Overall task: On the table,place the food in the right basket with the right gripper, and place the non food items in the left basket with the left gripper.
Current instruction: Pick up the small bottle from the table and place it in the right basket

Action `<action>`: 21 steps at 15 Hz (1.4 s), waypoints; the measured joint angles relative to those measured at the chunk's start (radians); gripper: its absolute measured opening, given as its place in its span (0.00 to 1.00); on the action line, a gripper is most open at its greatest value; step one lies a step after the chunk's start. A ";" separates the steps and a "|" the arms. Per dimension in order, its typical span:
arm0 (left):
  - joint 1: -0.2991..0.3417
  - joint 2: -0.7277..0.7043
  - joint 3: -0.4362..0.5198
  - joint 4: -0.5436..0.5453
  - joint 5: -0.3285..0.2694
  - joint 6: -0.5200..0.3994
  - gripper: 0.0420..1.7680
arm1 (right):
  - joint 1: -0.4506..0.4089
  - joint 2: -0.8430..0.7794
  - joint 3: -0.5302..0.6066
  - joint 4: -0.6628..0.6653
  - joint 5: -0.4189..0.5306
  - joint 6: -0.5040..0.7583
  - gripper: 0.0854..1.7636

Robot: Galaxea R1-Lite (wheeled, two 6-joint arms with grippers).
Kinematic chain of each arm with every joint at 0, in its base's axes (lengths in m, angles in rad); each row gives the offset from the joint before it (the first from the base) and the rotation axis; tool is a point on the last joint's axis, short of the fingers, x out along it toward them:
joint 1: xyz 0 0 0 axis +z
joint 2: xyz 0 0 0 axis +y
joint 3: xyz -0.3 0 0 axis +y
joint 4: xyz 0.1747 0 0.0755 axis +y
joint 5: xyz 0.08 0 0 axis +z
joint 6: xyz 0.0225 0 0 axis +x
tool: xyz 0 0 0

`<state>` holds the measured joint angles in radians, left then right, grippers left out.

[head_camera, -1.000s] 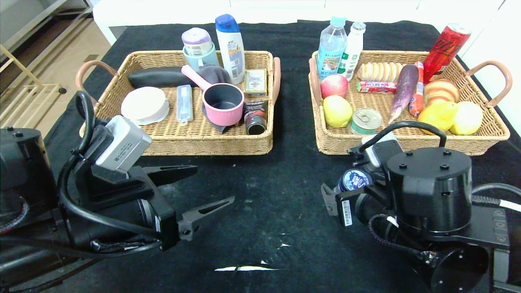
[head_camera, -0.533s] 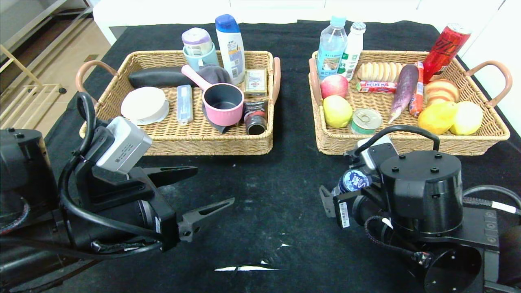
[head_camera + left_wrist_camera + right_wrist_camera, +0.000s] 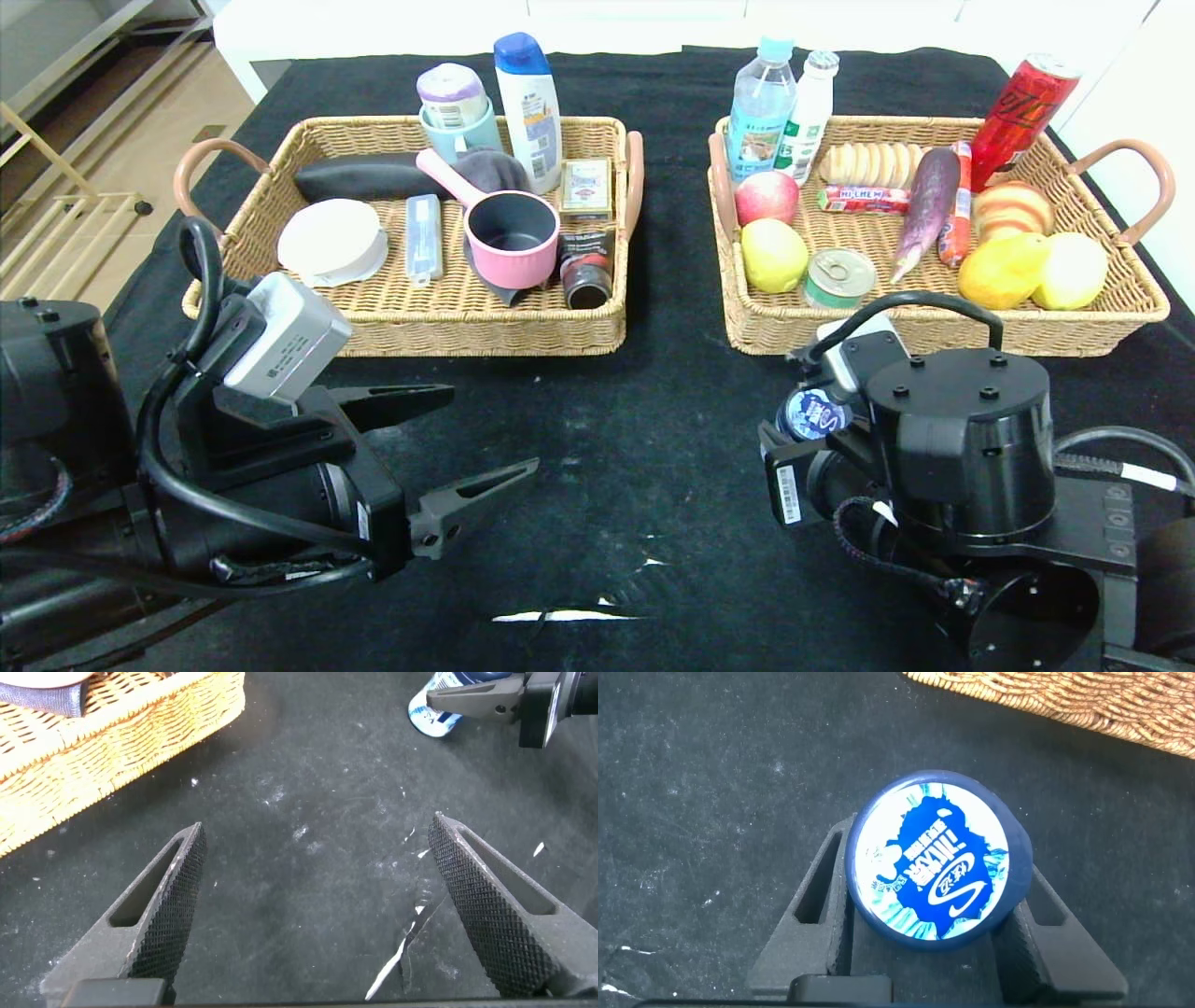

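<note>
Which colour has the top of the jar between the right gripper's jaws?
The jar top is blue with a white and light-blue pattern, clearest in the right wrist view.

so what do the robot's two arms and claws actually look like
Both arms are matte black with looping black cables. The left claw has two long pointed black fingers with slotted sides and cross-hatched grip faces, topped by a silver-grey box bearing a small label. The right claw is the same build, behind a fat round black joint housing with screw heads; a white barcode sticker sits on its side.
</note>
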<state>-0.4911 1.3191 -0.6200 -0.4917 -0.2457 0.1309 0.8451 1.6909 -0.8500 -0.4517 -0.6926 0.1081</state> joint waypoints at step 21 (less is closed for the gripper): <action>0.000 -0.003 0.001 -0.006 0.001 0.007 0.97 | 0.015 -0.122 0.000 -0.001 -0.003 -0.057 0.47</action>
<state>-0.4906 1.3162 -0.6189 -0.4974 -0.2447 0.1379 0.8600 1.5687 -0.8500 -0.4530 -0.6955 0.0513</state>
